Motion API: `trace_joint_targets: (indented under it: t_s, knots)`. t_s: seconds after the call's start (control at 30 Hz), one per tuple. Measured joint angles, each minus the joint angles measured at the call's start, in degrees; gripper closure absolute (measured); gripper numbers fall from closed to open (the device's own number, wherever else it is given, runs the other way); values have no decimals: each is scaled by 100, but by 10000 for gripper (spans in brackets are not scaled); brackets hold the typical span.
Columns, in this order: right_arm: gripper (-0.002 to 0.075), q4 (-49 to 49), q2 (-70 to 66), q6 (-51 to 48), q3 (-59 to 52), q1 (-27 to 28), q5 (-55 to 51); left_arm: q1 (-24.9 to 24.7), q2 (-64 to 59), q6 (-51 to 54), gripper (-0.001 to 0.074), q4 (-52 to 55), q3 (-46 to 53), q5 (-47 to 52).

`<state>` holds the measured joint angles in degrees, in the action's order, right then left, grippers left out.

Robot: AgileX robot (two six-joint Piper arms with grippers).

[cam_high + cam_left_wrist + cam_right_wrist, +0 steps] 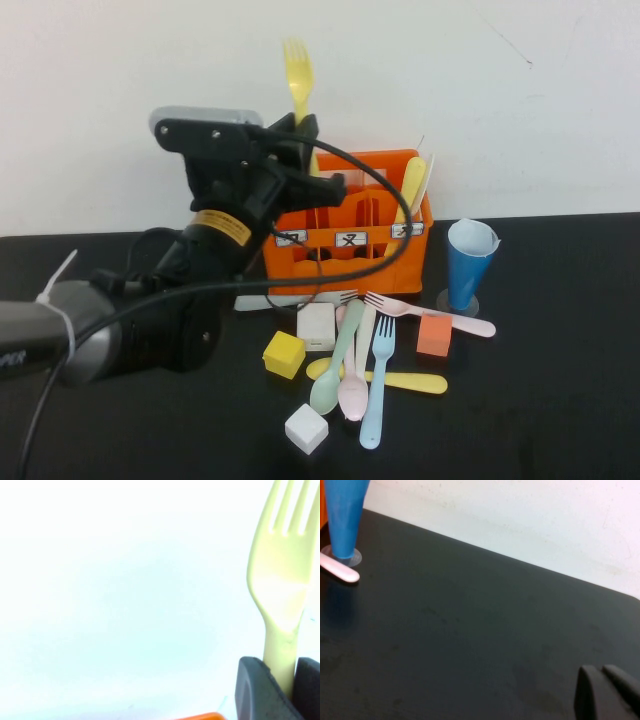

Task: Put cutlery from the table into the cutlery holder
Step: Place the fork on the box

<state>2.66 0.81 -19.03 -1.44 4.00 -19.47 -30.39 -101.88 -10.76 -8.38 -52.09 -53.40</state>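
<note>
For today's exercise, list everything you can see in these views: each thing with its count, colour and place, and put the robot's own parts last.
Cutlery holder: one, orange, back of table.
Table: one, black.
Held fork: one, yellow, upright above the holder.
Loose cutlery: blue fork, pink fork, green spoon, pink spoon, yellow piece, before the holder.
Blocks: yellow, two white, orange.
Cup: one, blue, right of holder.
Left gripper: jaws shut on the fork.
Right gripper: jaws shut, high over bare table.
</note>
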Motion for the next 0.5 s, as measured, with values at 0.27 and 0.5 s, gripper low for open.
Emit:
trace_joint_targets:
  t_s: [0.27,0.5]
  knots:
    - [729,0,0,0,0,0,0,247,-703,-270,623,626,-451,-11]
    - [729,0,0,0,0,0,0,247,-1480,-304,623,975,-1147,80]
